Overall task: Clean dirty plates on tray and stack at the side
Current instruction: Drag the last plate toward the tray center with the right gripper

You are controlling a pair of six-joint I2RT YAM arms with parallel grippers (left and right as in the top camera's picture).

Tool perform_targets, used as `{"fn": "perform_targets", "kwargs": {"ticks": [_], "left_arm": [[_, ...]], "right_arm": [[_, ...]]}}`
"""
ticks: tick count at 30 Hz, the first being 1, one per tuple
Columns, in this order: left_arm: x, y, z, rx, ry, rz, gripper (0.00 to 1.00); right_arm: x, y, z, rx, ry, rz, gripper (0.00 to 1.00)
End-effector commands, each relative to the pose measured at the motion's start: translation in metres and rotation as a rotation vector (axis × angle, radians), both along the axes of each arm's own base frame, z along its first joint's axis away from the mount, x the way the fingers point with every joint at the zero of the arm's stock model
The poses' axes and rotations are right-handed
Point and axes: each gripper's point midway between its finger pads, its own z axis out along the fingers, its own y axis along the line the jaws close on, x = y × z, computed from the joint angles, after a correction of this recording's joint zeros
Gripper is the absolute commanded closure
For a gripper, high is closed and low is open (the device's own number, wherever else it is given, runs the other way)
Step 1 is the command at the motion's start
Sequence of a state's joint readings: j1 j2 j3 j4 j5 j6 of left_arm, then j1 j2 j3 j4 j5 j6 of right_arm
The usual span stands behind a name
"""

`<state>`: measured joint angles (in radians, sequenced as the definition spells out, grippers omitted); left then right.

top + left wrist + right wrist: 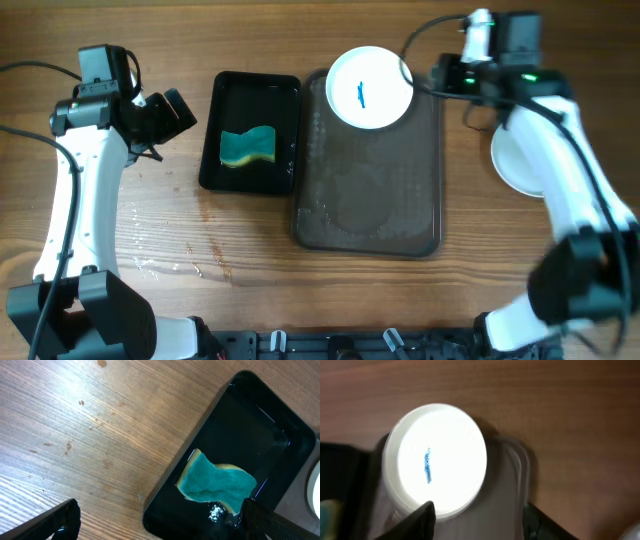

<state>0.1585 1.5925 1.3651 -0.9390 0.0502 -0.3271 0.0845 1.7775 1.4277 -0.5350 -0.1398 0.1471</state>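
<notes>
A wooden table (250,300) seen from above, with a robot arm at each side. A large dark brown tray (365,190) lies in the middle, its long sides running near to far. One white plate (370,88) sits at the far end of the tray, with a small blue smear (361,94) at its centre; the rest of the tray's surface looks wet. Just left of the tray, almost touching it, is a smaller glossy black tray (228,100) holding a teal and yellow sponge (247,147) with wavy edges. To the right of the brown tray, on the bare table, lies another white plate (512,160), partly hidden under the right arm; whether more lie beneath it cannot be told. The left gripper (178,112) hangs over the table just left of the black tray, pointing towards it; its wrist camera shows its fingers (55,522) spread wide with nothing between them. The right gripper (432,78) reaches in from the far right, at the right edge of the smeared plate; its wrist camera shows its fingers (422,520) well apart and empty, above the plate's rim and the tray.
</notes>
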Motion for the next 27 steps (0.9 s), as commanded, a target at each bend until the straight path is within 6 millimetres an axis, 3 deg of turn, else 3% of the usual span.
{"fn": "perform_targets", "kwargs": {"ticks": [1,3,6,7,8,9,10,12,15,18,19,20,21,23,25,26,27], "left_arm": [[0.001,0.001,0.001,0.002,-0.005,-0.002,0.00],[0.001,0.001,0.001,0.002,-0.005,-0.002,0.00],[0.001,0.001,0.001,0.002,-0.005,-0.002,0.00],[0.001,0.001,0.001,0.002,-0.005,-0.002,0.00],[0.001,0.001,0.001,0.002,-0.005,-0.002,0.00],[0.001,0.001,0.001,0.002,-0.005,-0.002,0.00],[0.001,0.001,0.001,0.002,-0.005,-0.002,0.00],[0.001,0.001,0.001,0.002,-0.005,-0.002,0.00],[0.001,0.001,0.001,0.002,-0.005,-0.002,0.00],[0.001,0.001,0.001,0.002,-0.005,-0.002,0.00],[0.001,0.001,0.001,0.002,-0.005,-0.002,0.00],[0.001,0.001,0.001,0.002,-0.005,-0.002,0.00],[0.001,0.001,0.001,0.002,-0.005,-0.002,0.00],[0.001,0.001,0.001,0.002,-0.005,-0.002,0.00],[0.001,0.001,0.001,0.002,-0.005,-0.002,0.00],[0.001,0.001,0.001,0.002,-0.005,-0.002,0.00],[0.001,0.001,0.001,0.002,-0.005,-0.002,0.00]], "right_arm": [[0.029,0.010,-0.067,-0.013,0.026,0.033,0.43],[0.043,0.025,-0.097,0.034,0.012,0.096,0.42],[0.053,0.027,-0.136,0.042,0.024,0.099,0.41],[0.053,0.027,-0.140,0.042,0.028,0.099,0.44],[0.052,0.028,-0.146,0.041,0.038,0.100,0.49],[0.050,0.027,-0.149,0.041,0.049,0.099,0.79],[0.048,0.028,-0.150,0.041,0.059,0.100,0.96],[0.042,0.027,-0.138,0.065,0.082,0.075,0.96],[0.026,0.025,-0.089,0.065,0.077,0.075,0.96],[-0.023,0.020,0.001,0.066,0.060,0.075,0.96],[-0.050,0.018,0.021,0.073,0.091,0.062,0.96],[-0.070,0.016,0.029,0.074,0.132,0.056,0.96],[-0.100,0.013,0.029,0.083,0.226,0.028,0.96],[-0.140,0.015,0.008,0.103,0.416,-0.038,0.96],[-0.168,0.027,-0.032,0.140,0.554,-0.129,0.96],[-0.184,0.042,-0.065,0.190,0.611,-0.172,0.96],[-0.190,0.051,-0.079,0.224,0.630,-0.192,0.96]]}}
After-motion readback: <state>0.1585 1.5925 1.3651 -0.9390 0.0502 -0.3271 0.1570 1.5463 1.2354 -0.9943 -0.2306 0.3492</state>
